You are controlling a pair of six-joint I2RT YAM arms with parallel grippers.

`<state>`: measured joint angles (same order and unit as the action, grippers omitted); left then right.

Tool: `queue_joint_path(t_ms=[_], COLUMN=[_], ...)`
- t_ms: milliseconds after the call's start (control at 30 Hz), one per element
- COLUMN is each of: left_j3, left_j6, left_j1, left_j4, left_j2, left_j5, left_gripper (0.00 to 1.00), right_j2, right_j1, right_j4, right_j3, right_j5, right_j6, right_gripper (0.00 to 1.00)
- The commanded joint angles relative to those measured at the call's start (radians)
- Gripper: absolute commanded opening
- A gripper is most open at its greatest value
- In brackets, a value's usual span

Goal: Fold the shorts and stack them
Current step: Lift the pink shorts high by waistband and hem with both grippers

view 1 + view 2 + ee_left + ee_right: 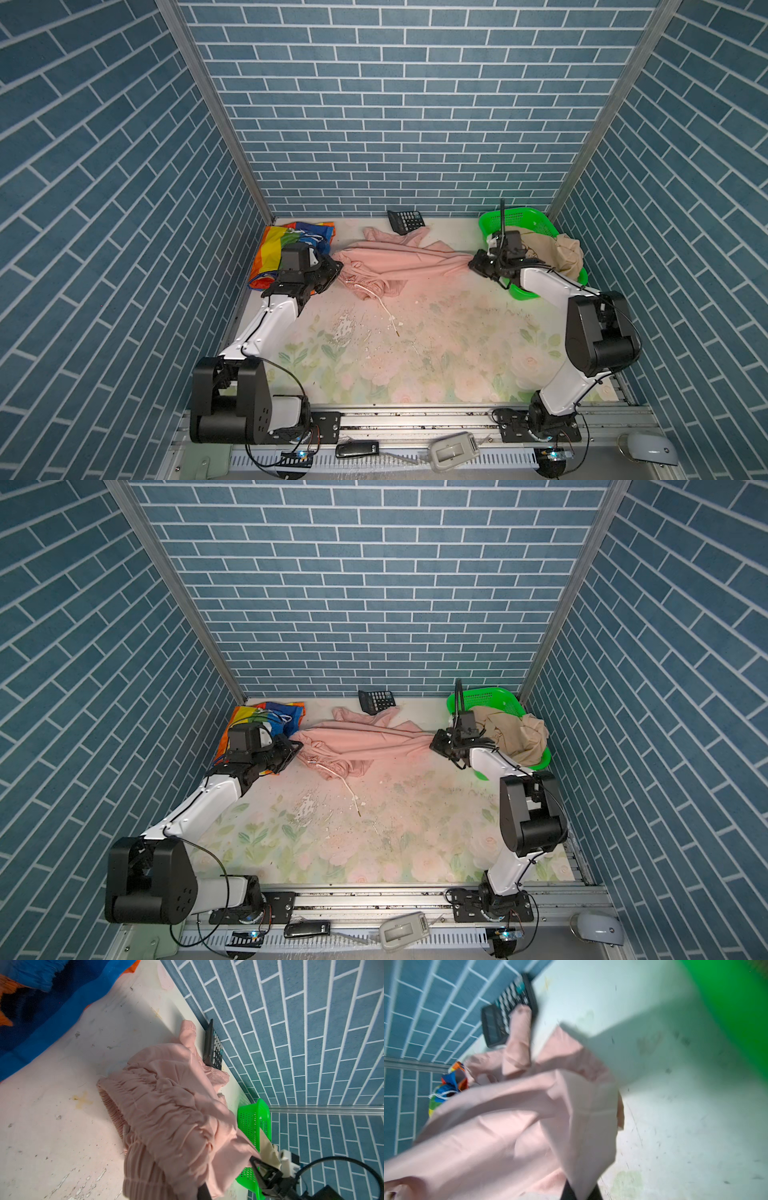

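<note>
1. Both top views give me bright, even light from overhead and a crisp picture. The wide lens splays the brick walls [124, 166] outward towards the frame edges.
2. My right wrist view is smeared. The calculator [508, 1012] beyond the right gripper [476, 264] is streaked, and the green basket [737, 1001] beside it is a featureless blur.
3. In that view, a hard-edged shadow falls on the table [675, 1126] past the pink shorts [488, 1126].
4. My left wrist view is sharp. A broad shadow crosses the table ahead of the left gripper [336, 267], beside the rainbow shorts [52, 1012].
</note>
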<state>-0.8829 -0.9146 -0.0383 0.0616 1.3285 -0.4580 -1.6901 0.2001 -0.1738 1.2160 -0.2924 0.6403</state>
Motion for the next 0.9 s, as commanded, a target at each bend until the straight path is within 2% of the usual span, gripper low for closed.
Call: queue_joint_path(t_ms=[0,133,300,567,867], left_j3=[-0.085,-0.165,-0.226,-0.283,-0.553], left_j6=[0.022,0.007,-0.030,-0.074,-0.061], left_j1=[0.022,0.038,0.051,0.054,0.054], left_j4=[0.025,0.038,0.009,-0.031,0.035], left_j2=[-0.002,0.016,0.050,0.091,0.063], left_j5=[-0.016,-0.036,-0.072,-0.109,-0.077], left_gripper=[0.00,0.00,0.00,0.00,0.00], right_j2=[0.052,0.019,-0.025,-0.039,0.033], right_j1=[-0.073,-0.156,-0.210,-0.216,-0.217], right_j4=[-0.177,-0.235,-0.271,-0.270,-0.380], right_j3=[0.177,0.328,0.446,0.465,0.671], right_j5=[0.003,-0.050,-0.093,-0.130,-0.178], right_j6=[-0.091,-0.080,-0.065,-0.067,-0.064], right_gripper=[0.00,0.00,0.00,0.00,0.00])
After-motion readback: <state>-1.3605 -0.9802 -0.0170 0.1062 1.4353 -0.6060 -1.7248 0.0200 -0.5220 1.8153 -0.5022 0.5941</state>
